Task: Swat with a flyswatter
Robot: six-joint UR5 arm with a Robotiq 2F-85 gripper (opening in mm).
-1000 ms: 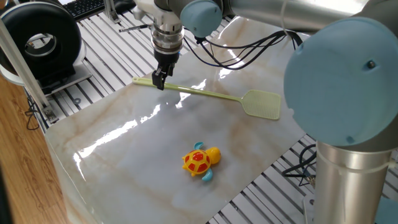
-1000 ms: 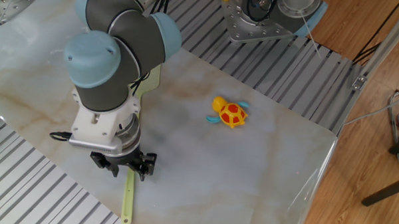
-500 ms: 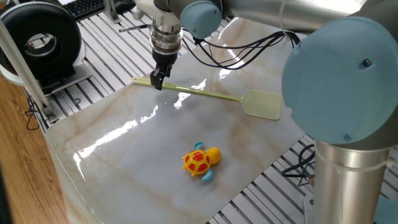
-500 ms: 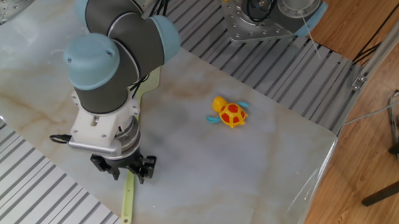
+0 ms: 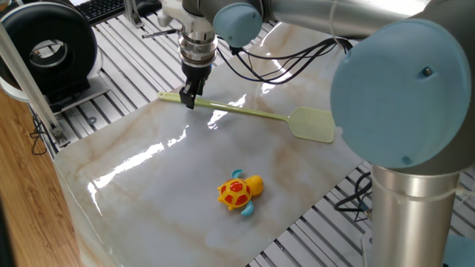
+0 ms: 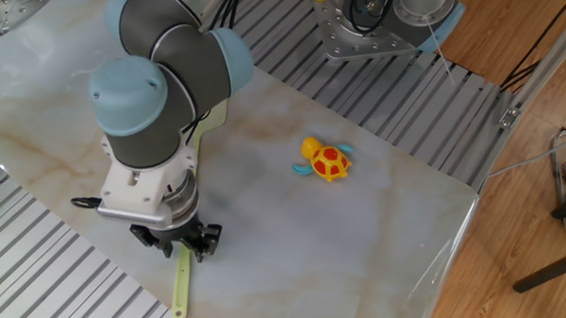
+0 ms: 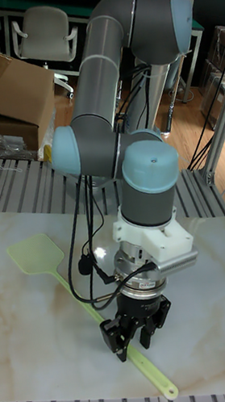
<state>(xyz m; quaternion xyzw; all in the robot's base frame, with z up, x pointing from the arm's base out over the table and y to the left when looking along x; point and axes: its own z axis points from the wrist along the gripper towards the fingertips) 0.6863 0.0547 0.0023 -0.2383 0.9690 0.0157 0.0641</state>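
Note:
The pale yellow-green flyswatter lies flat on the marble table, with its mesh head toward the right edge. In the tall fixed view the head is at the left and the handle runs down to the right. My gripper points straight down over the handle near its free end. It is open, with a finger on each side of the stick. In the other fixed view the handle end sticks out below the gripper. The orange-and-yellow toy turtle sits apart from it, nearer the front.
A black round device and a keyboard stand beyond the table's left edge. Black cables hang from the arm over the back of the table. A metal base stands behind the turtle. Slatted aluminium surrounds the marble slab.
My gripper has sunk slightly toward the handle and shifted a little along it. The flyswatter and the turtle lie where they were.

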